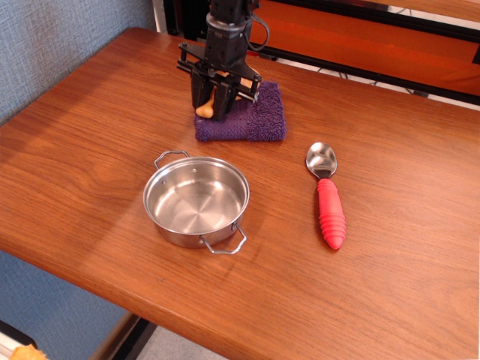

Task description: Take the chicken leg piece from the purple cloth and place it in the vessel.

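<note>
My black gripper (213,105) stands over the left part of the dark purple cloth (255,116) at the back of the table. Its jaws are closed on the tan-orange chicken leg piece (207,104); only the narrow bone end shows between the fingers, at the cloth's left edge. The rest of the drumstick is partly hidden by the gripper. The vessel, a shiny steel pot (196,200) with two wire loop handles, stands empty in front of the cloth, toward the near edge.
A metal spoon with a red ribbed handle (327,201) lies right of the pot. The wooden table (90,150) has a blue wall at the left and a black and orange frame behind the arm.
</note>
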You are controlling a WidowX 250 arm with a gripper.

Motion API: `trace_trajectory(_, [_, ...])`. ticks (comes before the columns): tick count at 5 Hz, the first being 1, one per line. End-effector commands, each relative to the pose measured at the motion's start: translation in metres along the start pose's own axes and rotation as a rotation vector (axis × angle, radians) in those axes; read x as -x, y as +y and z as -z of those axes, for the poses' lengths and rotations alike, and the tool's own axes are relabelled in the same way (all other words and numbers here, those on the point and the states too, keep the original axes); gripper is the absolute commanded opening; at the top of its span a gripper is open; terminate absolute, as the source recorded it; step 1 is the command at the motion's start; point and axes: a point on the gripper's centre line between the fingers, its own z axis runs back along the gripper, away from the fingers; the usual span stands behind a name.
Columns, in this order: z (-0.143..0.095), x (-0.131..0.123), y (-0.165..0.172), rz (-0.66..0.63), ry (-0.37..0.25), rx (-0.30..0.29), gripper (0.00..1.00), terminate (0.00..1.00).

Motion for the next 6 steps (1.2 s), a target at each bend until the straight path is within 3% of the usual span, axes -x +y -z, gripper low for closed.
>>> trace_trajectory(1, [-0.073, 0.012, 0.008, -0.041, -0.153, -0.062, 0.00, 0.00])
trace_trajectory(2, [-0.080, 0.037, -0.008, -0.049, -0.092, -0.067, 0.00, 0.00])
trace_trajectory(4, [-0.071, 0.116, -0.047, -0.167, -0.017, 0.043, 0.00, 0.00])
trace_trajectory(6, [-0.043, 0.144, -0.064, -0.171, 0.055, 0.046, 0.00, 0.00])
